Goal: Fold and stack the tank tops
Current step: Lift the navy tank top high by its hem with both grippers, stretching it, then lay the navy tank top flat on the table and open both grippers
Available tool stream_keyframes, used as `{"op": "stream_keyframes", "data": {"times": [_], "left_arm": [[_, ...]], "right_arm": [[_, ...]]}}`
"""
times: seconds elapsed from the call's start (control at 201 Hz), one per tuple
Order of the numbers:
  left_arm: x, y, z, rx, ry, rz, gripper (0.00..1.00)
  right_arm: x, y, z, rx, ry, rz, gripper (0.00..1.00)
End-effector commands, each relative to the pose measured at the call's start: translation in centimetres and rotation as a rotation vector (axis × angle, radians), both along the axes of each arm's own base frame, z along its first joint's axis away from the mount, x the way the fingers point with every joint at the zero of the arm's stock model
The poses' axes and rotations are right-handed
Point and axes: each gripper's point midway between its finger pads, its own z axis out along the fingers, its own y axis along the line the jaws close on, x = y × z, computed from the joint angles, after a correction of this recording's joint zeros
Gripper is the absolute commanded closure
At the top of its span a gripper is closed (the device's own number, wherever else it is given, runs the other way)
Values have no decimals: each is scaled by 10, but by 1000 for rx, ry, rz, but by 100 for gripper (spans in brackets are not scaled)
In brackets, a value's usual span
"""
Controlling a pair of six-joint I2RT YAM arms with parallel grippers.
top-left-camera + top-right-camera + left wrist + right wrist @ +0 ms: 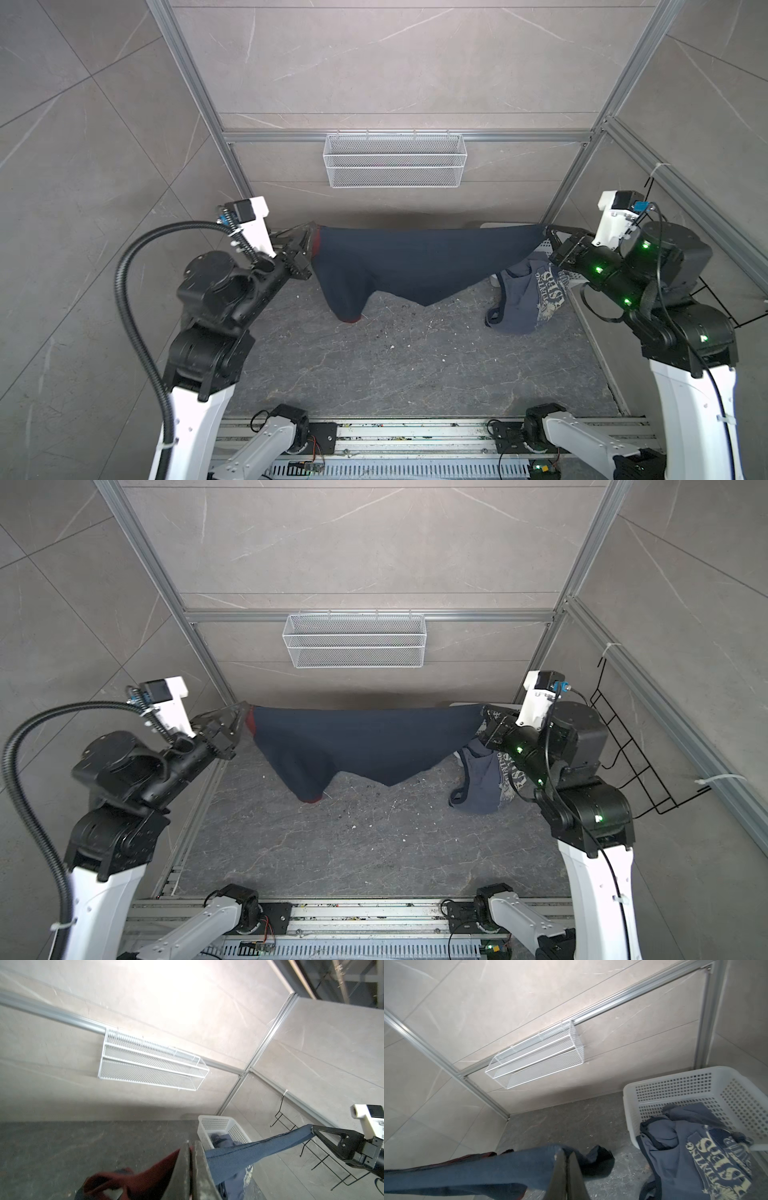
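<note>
Left pincer (311, 233) and right pincer (547, 230) each clenched an end of the navy tank top (415, 262) I held stretched between them, the slate-blue tank top (528, 299) near the right one.

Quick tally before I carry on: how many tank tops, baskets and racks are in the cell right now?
Tank tops: 2 (navy tank top, slate-blue tank top)
Baskets: 2 (white plastic basket, white mesh wall basket)
Racks: 1 (black wire rack)
Total: 5
</note>
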Motion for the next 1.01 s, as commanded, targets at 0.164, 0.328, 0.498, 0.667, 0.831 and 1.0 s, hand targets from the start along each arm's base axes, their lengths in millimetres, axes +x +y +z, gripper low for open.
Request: {"op": "stream_keyframes", "data": {"times": [0.164, 0.328, 0.498, 0.667, 0.831, 1.0], "left_arm": [[-78, 28, 76, 51, -283, 50, 100], [-96, 48, 84, 76, -309, 141, 100], [-30, 60, 42, 168, -115, 306, 100], [66, 45, -52, 287, 187, 356, 100], [144, 27, -174, 384, 519, 365, 100], [194, -12, -276, 414, 734, 227, 100]], "right_arm": [[-73, 29, 95, 63, -356, 254, 100], [-90, 37, 109, 102, -378, 323, 100], [-65, 39, 88, 123, -296, 300, 100], [5, 36, 16, 119, -84, 199, 100], [85, 37, -101, 83, 196, 108, 100], [156, 41, -223, 55, 435, 36, 100]]}}
